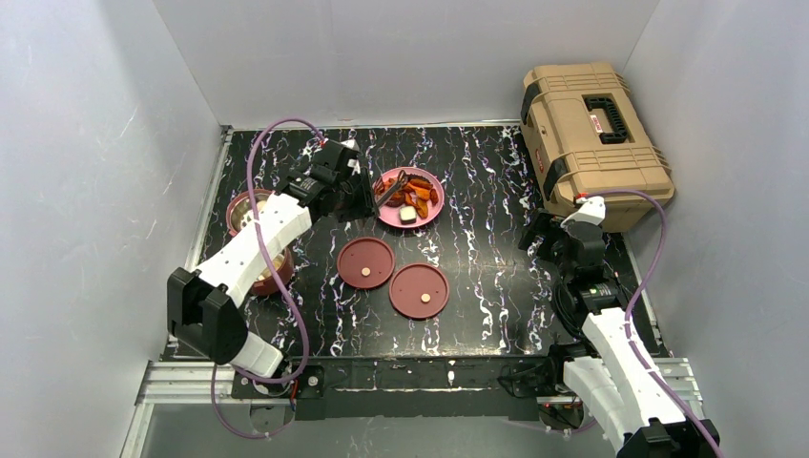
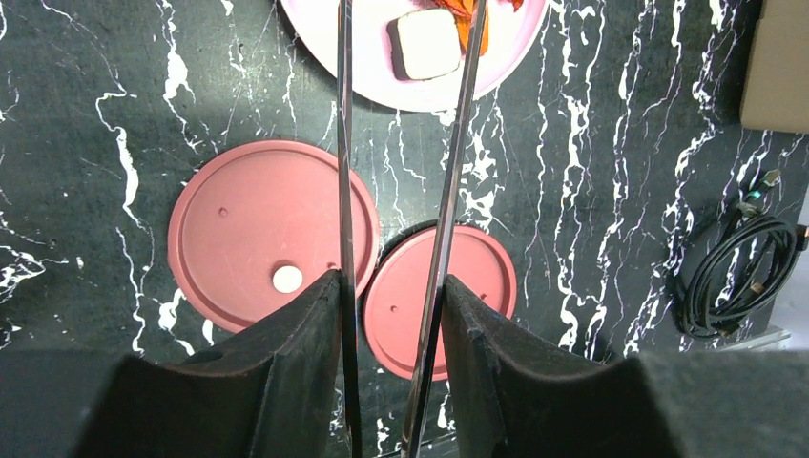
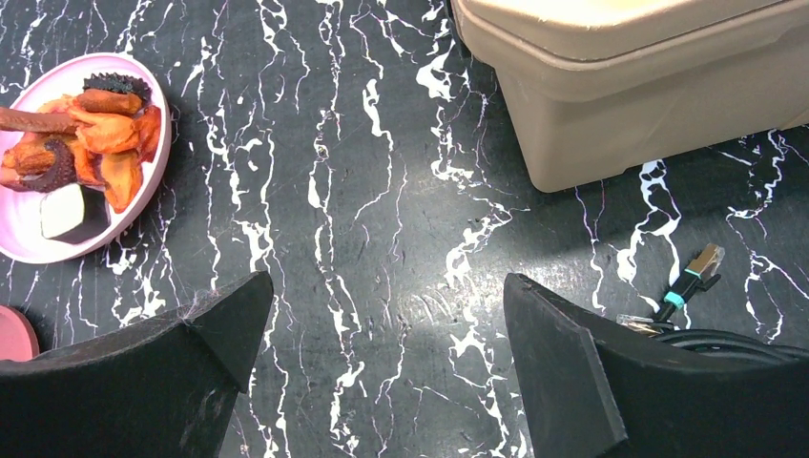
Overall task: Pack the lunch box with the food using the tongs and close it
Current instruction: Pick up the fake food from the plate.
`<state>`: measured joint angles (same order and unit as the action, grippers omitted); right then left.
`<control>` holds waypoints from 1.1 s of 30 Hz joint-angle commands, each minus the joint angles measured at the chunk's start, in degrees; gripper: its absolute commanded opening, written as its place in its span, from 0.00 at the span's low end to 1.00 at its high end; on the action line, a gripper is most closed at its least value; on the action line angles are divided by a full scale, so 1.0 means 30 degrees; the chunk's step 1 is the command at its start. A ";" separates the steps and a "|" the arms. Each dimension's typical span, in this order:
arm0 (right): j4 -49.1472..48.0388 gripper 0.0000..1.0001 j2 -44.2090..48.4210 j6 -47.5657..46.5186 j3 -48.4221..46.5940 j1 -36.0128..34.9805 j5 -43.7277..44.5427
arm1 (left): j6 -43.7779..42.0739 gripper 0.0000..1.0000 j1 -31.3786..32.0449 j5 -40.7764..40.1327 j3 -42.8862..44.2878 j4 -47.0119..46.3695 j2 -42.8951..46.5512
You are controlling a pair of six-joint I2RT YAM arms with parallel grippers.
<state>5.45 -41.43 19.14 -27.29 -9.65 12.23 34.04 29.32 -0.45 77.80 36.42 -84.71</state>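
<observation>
Tongs [image 2: 343, 191] were in your left gripper [image 2: 389, 286], its jaws pinched narrow on both blades, and the blades stood apart, running straight out ahead of the jaws to the pink plate [image 2: 367, 48]. Food [image 3: 100, 134] lay heaped there: orange chunks, dark bits, and a white piece [image 2: 425, 43] sitting between the two blades, nipped or not you couldn't tell. Below those jaws lay one lid [image 2: 248, 219] on the left-finger side and the other lid [image 2: 482, 286] under the right finger, both off. Lunch box [image 1: 238, 212] bowls sat back behind the left jaws, beside the arm, contents unclear. Your right gripper [image 3: 383, 281] hung with jaws spread wide, holding nothing, the toolbox [image 3: 620, 95] ahead and a cable [image 3: 696, 267] by its right finger. By my read, packing had barely begun: plenty of food to carry, then lidding and closing.
</observation>
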 commanded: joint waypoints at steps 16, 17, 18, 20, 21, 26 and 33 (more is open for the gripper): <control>-0.0877 1.00 0.0455 0.0001 0.0190 0.0023 -0.0238 | 0.1016 0.37 -0.0504 -0.0340 0.0848 -0.1557 -0.1479; -0.0854 1.00 0.0455 -0.0018 0.0190 0.0023 -0.0220 | 0.0994 0.36 -0.0577 -0.0410 0.0845 -0.1637 -0.1513; -0.0851 1.00 0.0451 -0.0021 0.0175 0.0023 -0.0210 | 0.0973 0.36 -0.0644 -0.0408 0.0870 -0.1651 -0.1576; -0.0851 1.00 0.0514 -0.0001 0.0186 0.0023 -0.0229 | 0.0932 0.36 -0.0752 -0.0318 0.0970 -0.1695 -0.1755; -0.0851 1.00 0.0535 -0.0011 0.0190 0.0023 -0.0237 | 0.0914 0.36 -0.0776 -0.0206 0.1036 -0.1732 -0.1877; -0.0880 1.00 0.0515 0.0008 0.0219 0.0023 -0.0261 | 0.0850 0.35 -0.0798 0.0149 0.1392 -0.1893 -0.2462; -0.0873 1.00 0.0543 0.0008 0.0219 0.0023 -0.0218 | 0.0614 0.33 -0.0838 0.0988 0.1828 -0.1830 -0.3272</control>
<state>5.45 -40.51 19.27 -27.20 -9.65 11.57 36.45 27.11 0.67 80.88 31.27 -94.15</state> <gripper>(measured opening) 1.000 0.338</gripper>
